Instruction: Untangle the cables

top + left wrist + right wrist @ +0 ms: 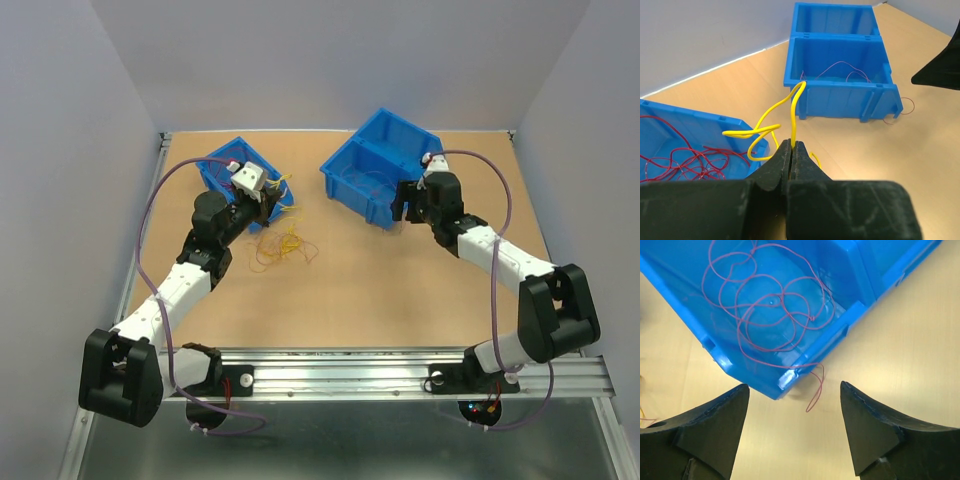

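Note:
My left gripper (pixel 791 144) is shut on a yellow cable (pixel 795 107), which rises from the jaws and curls in loops to the left. From above, this gripper (pixel 268 205) hangs between the left blue bin (pixel 222 165) and the tangle of yellow and orange cables (pixel 285 246) on the table. Red cables (pixel 685 160) lie in the left bin. My right gripper (pixel 794 385) is open and holds nothing, just in front of the right blue bin's (pixel 805 270) near corner. A thin red cable (pixel 770 305) is coiled in that bin, one end (pixel 816 387) hanging over the corner.
The right bin (pixel 378 165) has two compartments and stands at the back, right of centre. White walls close in the wooden table (pixel 400 290) on three sides. A metal rail (pixel 400 365) carrying both arm bases runs along the near edge.

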`<state>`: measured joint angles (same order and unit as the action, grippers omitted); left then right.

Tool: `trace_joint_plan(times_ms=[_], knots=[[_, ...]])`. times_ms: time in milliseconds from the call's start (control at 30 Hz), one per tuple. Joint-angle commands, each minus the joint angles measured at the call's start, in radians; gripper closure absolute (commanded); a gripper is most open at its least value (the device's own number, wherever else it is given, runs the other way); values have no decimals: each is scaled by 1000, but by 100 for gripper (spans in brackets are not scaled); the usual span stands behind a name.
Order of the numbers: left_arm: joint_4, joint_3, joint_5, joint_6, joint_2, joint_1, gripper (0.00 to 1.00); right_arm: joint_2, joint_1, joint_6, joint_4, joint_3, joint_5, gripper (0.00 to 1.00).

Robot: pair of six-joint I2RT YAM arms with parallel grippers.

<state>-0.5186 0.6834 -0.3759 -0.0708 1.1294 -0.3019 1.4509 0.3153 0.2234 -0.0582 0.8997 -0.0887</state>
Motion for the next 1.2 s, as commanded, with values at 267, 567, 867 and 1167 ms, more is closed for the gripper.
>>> trace_joint_plan(times_ms=[267, 567, 867, 1167], knots=[[-41, 36, 8, -17, -10, -6, 100, 158, -2, -48, 115, 67, -13, 34], [-41, 38, 5, -20, -8, -8, 100, 235, -2, -47, 120, 103, -54, 75], [-40, 36, 6, -18, -16, -8, 100, 36, -2, -48, 25, 7, -37, 99], [-38, 36, -3, -18, -14, -8, 100, -67, -1, -58, -123, 22, 32, 99]])
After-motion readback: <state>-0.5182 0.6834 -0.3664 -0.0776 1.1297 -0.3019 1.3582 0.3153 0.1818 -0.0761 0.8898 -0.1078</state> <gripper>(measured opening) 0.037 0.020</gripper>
